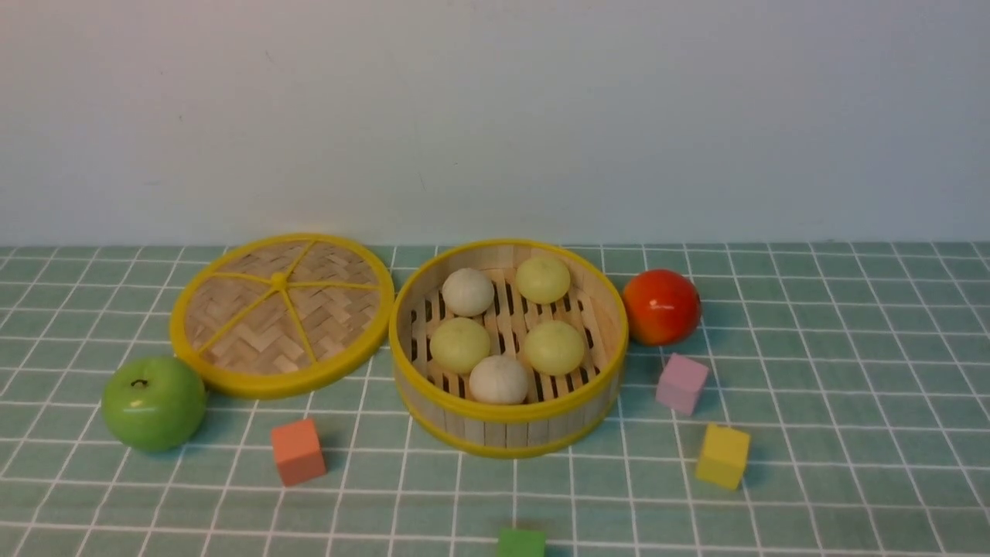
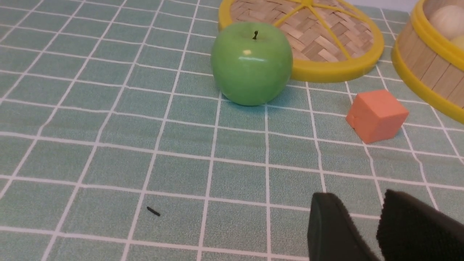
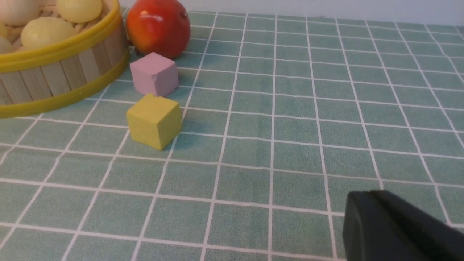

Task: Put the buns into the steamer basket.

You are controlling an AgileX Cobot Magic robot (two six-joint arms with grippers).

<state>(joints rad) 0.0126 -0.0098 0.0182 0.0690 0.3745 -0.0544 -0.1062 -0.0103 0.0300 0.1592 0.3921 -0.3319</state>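
Note:
The steamer basket [image 1: 504, 430] stands mid-table, and several buns lie on its slatted floor: off-white ones [image 1: 467, 292] [image 1: 499, 379] and pale yellow-green ones [image 1: 543, 279] [image 1: 459, 345] [image 1: 554, 347]. Neither arm shows in the front view. In the left wrist view my left gripper [image 2: 359, 197] hangs open over bare cloth with nothing between its fingers, and the basket [image 2: 431, 69] sits well away from it. In the right wrist view my right gripper [image 3: 366, 197] has its fingers together over bare cloth. The basket [image 3: 54, 76] with its buns [image 3: 43, 30] lies far from it.
The woven lid [image 1: 282, 313] lies left of the basket, with a green apple [image 1: 153, 402] in front of it. A red-orange fruit [image 1: 661, 306] sits to the basket's right. Orange [image 1: 298, 452], pink [image 1: 681, 384], yellow [image 1: 723, 456] and green [image 1: 520, 542] cubes are scattered nearer the front.

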